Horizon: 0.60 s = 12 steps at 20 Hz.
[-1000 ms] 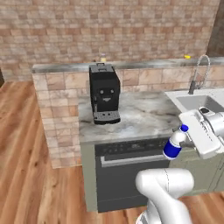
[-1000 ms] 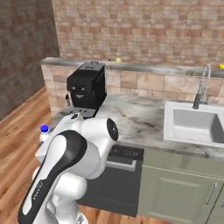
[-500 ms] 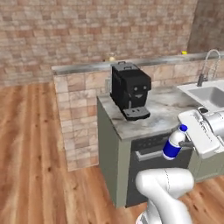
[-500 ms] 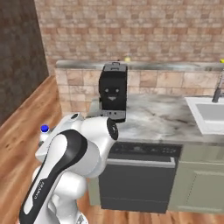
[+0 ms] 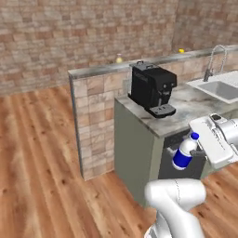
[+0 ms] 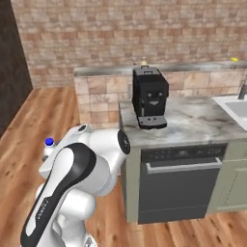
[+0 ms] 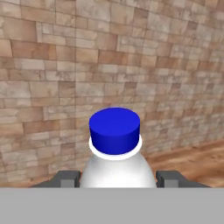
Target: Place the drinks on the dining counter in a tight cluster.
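My gripper (image 7: 117, 178) is shut on the small blue-and-white bottle (image 7: 115, 131), one of the drinks. Its blue cap stands upright between the two dark fingertips (image 7: 65, 178), and a brick wall lies beyond. From the left base view the bottle (image 5: 182, 157) hangs in the gripper (image 5: 189, 153) in front of the dishwasher. In the right base view the bottle's cap (image 6: 48, 142) peeks out left of the arm. A pale yellow bottle top (image 5: 119, 58) pokes up at the grey ledge (image 5: 102, 69). The dining counter's slab is hidden.
A black coffee machine (image 5: 152, 88) stands on the marble kitchen counter (image 5: 186, 109) above a dishwasher (image 6: 181, 181). A sink with faucet (image 5: 214, 62) lies to the right. A brick half-wall (image 5: 93, 121) backs the counter. Open wooden floor (image 5: 42, 153) spreads to the left.
The whole picture has slid to the right in both base views, so the base has moved. The bottle stays in the gripper at the same spot relative to the arm.
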Motion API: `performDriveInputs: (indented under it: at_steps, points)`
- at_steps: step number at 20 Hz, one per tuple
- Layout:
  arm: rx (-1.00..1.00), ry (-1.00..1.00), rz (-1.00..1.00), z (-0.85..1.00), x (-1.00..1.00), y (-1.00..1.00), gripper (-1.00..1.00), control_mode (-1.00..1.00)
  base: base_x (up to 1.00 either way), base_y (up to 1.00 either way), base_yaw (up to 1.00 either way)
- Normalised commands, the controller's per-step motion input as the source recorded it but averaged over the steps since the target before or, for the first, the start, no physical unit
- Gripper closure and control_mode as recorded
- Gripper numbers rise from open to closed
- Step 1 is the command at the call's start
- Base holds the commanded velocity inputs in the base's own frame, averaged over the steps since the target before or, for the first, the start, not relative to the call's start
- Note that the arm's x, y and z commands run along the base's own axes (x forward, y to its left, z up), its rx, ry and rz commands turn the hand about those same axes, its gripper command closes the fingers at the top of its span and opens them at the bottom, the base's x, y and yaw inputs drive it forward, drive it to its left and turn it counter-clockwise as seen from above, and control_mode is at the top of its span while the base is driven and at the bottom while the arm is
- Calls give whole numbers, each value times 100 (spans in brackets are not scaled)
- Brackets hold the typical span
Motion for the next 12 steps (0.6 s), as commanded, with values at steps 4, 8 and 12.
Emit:
performDriveInputs:
  at_steps: [4, 8, 12]
  points:
    - [0, 0, 0, 0, 0, 0, 100, 100, 4, 100, -36]
    - [0, 0, 0, 0, 0, 0, 100, 100, 24, 100, -37]
    - [0, 0, 0, 0, 0, 0, 100, 100, 37, 100, -40]
